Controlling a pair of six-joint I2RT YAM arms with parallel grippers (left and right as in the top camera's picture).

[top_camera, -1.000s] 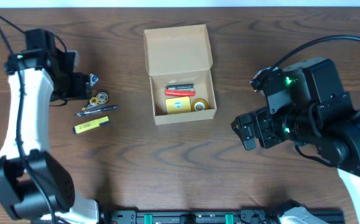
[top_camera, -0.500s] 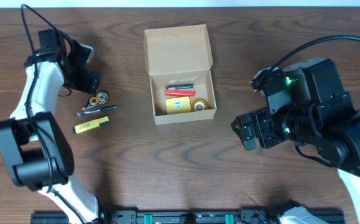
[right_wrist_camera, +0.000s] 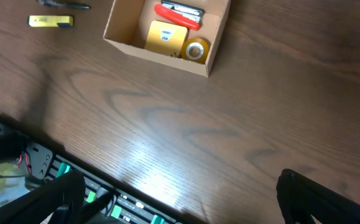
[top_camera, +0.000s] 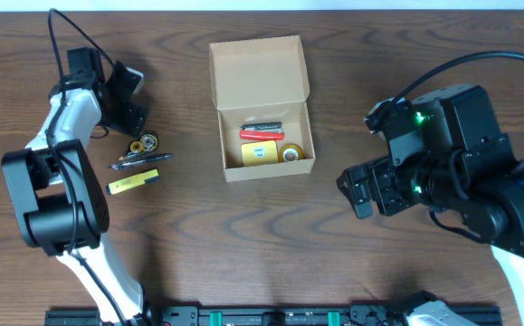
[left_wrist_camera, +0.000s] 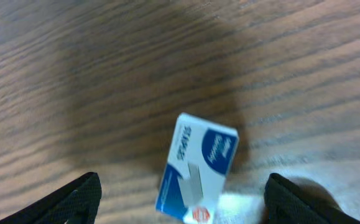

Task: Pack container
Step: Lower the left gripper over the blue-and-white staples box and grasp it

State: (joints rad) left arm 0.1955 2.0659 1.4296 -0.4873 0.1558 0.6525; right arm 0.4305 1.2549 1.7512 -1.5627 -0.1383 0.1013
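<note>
We see the left fingers (left_wrist_camera: 83, 194) spread wide around a small blue and white box (left_wrist_camera: 195, 168) with writing too blurry to read, the right fingers (right_wrist_camera: 55, 193) spread wide too, and the container (top_camera: 257, 77) mid-desk (top_camera: 379, 36), lid up.

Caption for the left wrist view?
Left gripper, open, above a small blue-and-white cardboard box lying on the brown wooden table.

no legible text | blue-white box (left_wrist_camera: 197, 168): print blurred | yellow pad (right_wrist_camera: 165, 36): label too small
</note>
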